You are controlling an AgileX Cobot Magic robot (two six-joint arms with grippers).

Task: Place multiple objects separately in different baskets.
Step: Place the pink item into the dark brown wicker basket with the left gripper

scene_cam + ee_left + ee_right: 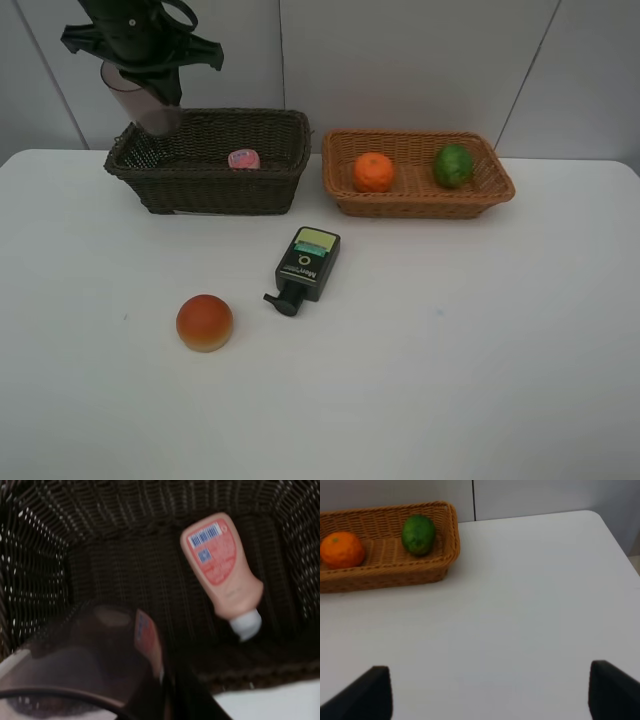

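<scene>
My left gripper (146, 72) is shut on the translucent purple cup (140, 102), holding it above the left end of the dark brown basket (210, 188). In the left wrist view the cup (85, 665) hangs over the basket's inside (40, 555), where the pink tube bottle (222, 565) lies. The tan basket (420, 204) holds the orange (374, 172) and the green fruit (453, 165). The orange-red bun (204, 322) and the dark green pump bottle (308, 265) lie on the table. My right gripper (492, 695) is open over bare table, off to one side of the tan basket (385, 577).
The white table (450, 350) runs wide in front of the baskets. A grey panelled wall (420, 60) stands close behind them. The right wrist view shows the table's far right corner (592, 515).
</scene>
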